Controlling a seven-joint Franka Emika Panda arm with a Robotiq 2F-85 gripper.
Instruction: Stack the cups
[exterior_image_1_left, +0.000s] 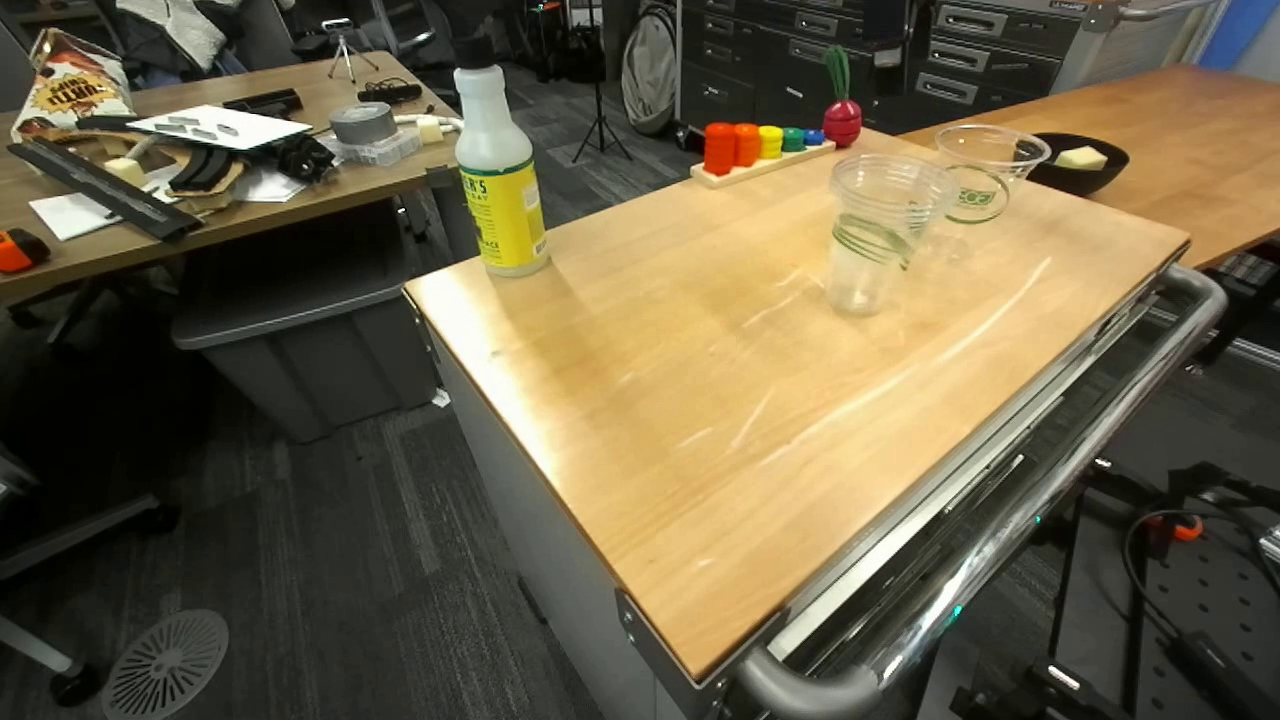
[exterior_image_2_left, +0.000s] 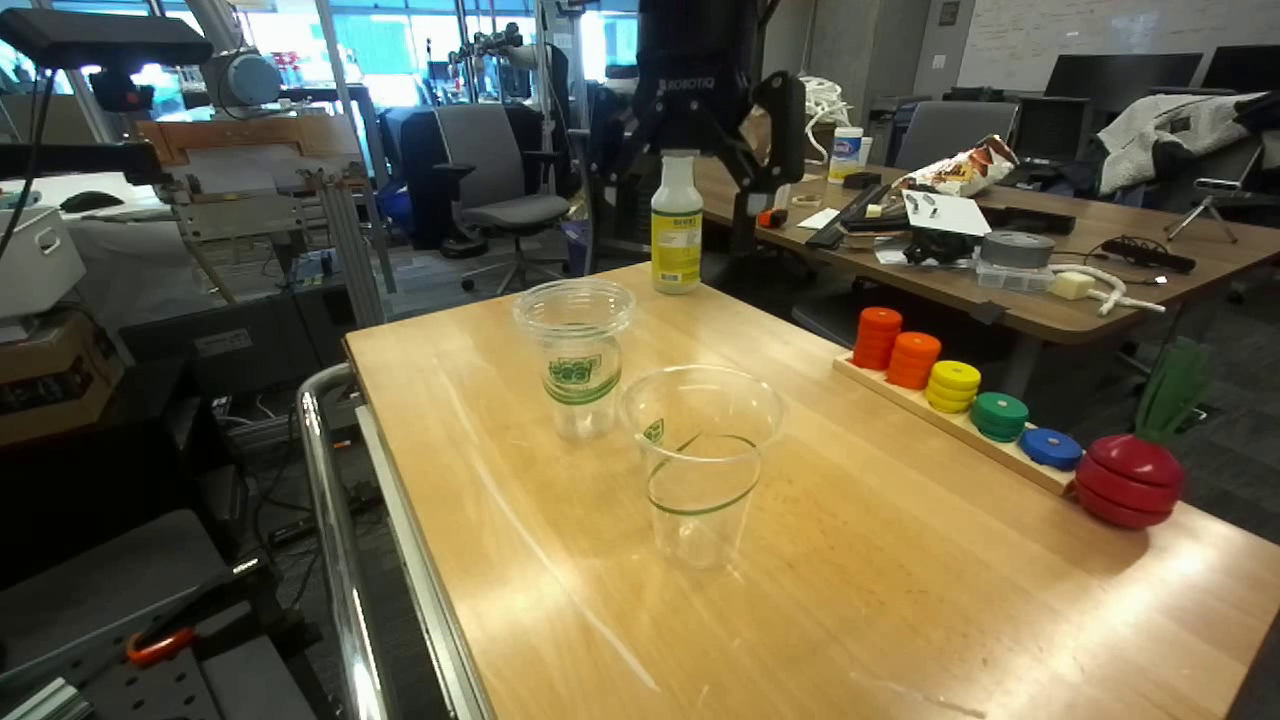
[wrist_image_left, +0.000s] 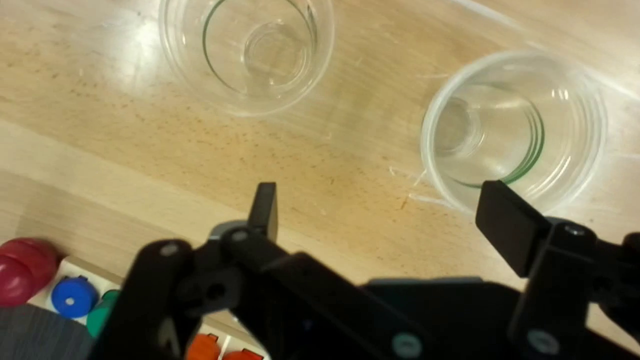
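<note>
A nested stack of clear cups with green print (exterior_image_1_left: 880, 235) stands upright on the wooden table; it also shows in an exterior view (exterior_image_2_left: 582, 375) and in the wrist view at right (wrist_image_left: 500, 135). A single clear cup with a green band (exterior_image_2_left: 705, 480) stands upright beside it, apart from it; it also shows in an exterior view (exterior_image_1_left: 985, 165) and at the top of the wrist view (wrist_image_left: 250, 60). My gripper (wrist_image_left: 380, 192) is open and empty above the table, with its right finger overlapping the nested cups' rim in the wrist view. It also shows in an exterior view (exterior_image_2_left: 676, 215).
A yellow-labelled bottle (exterior_image_1_left: 503, 200) stands near a table corner. A wooden board with coloured rings (exterior_image_2_left: 950, 415) and a red radish toy (exterior_image_2_left: 1130, 480) lie along one edge. A black bowl (exterior_image_1_left: 1100, 180) is behind the single cup. A metal rail (exterior_image_2_left: 335, 560) runs along the opposite edge.
</note>
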